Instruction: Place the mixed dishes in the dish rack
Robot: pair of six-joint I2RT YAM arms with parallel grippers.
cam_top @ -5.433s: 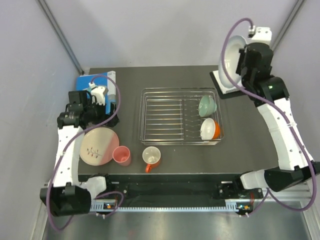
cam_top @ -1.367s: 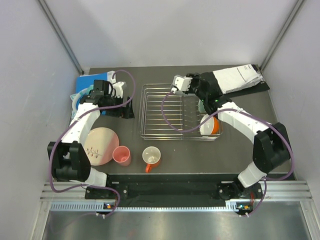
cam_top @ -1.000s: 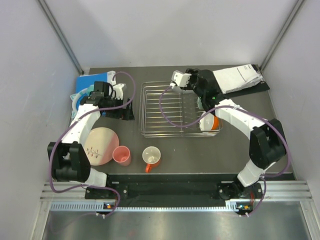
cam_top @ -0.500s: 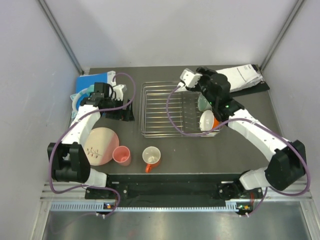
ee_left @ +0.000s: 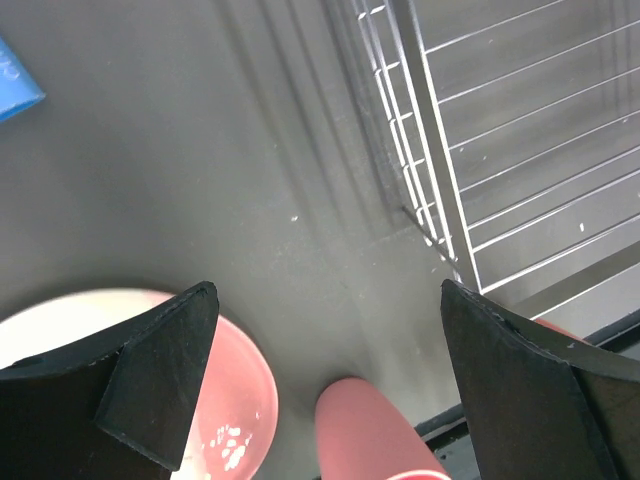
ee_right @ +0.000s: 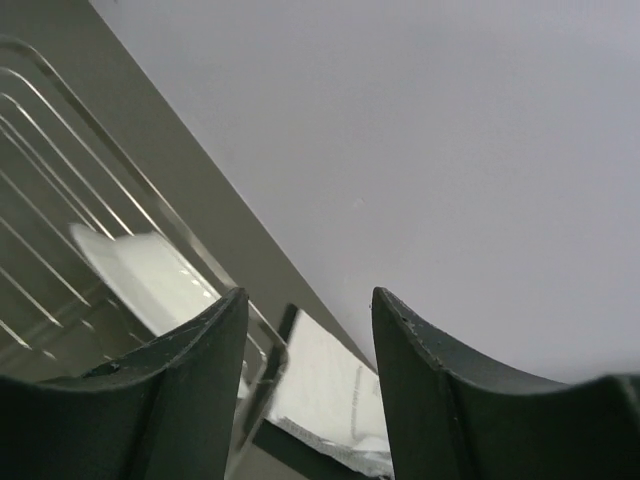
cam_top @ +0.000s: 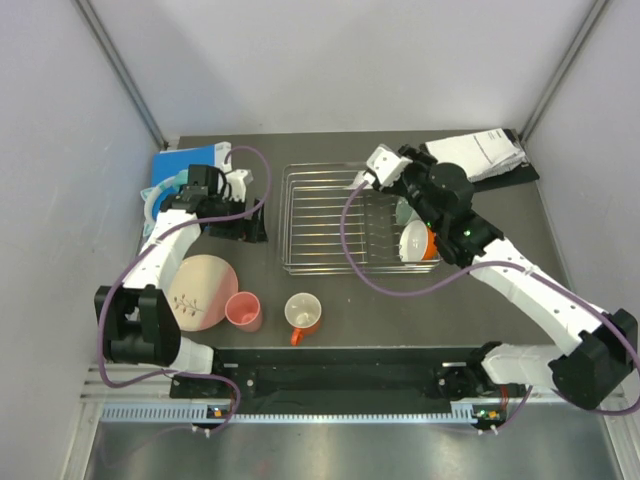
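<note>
The dish rack (cam_top: pixel 312 226) holds the mint-green bowl (cam_top: pixel 402 212) and the orange bowl (cam_top: pixel 420 244) at its right end. The right wrist view shows the white shallow bowl (ee_right: pixel 150 280) standing among the rack's bars (ee_right: pixel 60 215). From above, my arm hides that bowl. My right gripper (cam_top: pixel 410 163) (ee_right: pixel 310 320) hangs open and empty over the rack's back right corner. The plate (cam_top: pixel 198 290) (ee_left: pixel 235 400), pink cup (cam_top: pixel 243 310) (ee_left: pixel 375 430) and orange mug (cam_top: pixel 303 314) sit on the table at front left. My left gripper (cam_top: pixel 250 227) (ee_left: pixel 330 380) is open and empty above the table, between plate and rack (ee_left: pixel 500 150).
A blue book (cam_top: pixel 182 165) (ee_left: pixel 15 85) lies at the back left behind my left arm. A white cloth on a black mat lies at the back right, close to the rack's corner. Grey walls enclose the table on three sides.
My right arm brought the white bowl down from the air to the rack and let go. In the last second it drew back to the right. The left arm has moved down and to the right.
</note>
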